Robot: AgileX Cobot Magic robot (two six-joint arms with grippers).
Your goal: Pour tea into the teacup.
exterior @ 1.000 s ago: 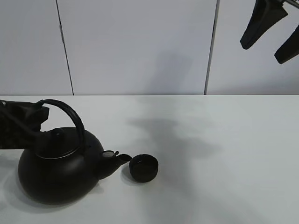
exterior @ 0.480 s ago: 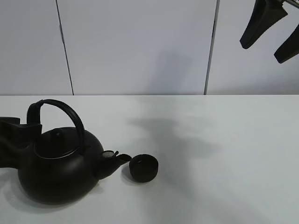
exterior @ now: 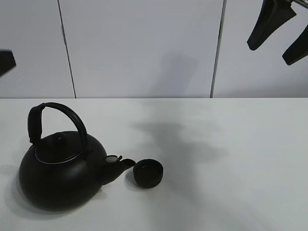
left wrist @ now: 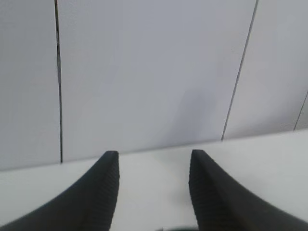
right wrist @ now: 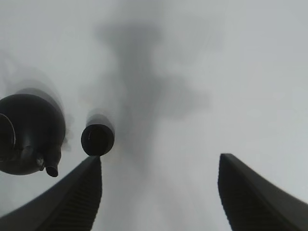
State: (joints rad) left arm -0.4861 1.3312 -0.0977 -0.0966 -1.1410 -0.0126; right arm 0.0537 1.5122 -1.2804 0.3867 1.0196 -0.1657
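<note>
The small matte-black teacup (exterior: 147, 173) stands on the white table, just right of the spout of the large black kettle (exterior: 60, 171). The kettle sits upright with its arched handle (exterior: 62, 115) free. Only a dark tip of my left gripper (exterior: 4, 61) shows at the left edge of the high view, well above the kettle. In its wrist view the left gripper (left wrist: 154, 155) is open and empty, facing the wall. My right gripper (exterior: 269, 54) hangs open and empty high at the top right. Its wrist view (right wrist: 160, 160) looks down on the teacup (right wrist: 97, 139) and the kettle (right wrist: 29, 132).
The white table (exterior: 231, 163) runs to a white panelled wall (exterior: 144, 48) at the back, with dark vertical seams. Soft arm shadows fall on the table's middle.
My left gripper has let go of the kettle's handle and drawn back left and upward, almost out of the high view. The kettle, the teacup and the right arm have not moved.
</note>
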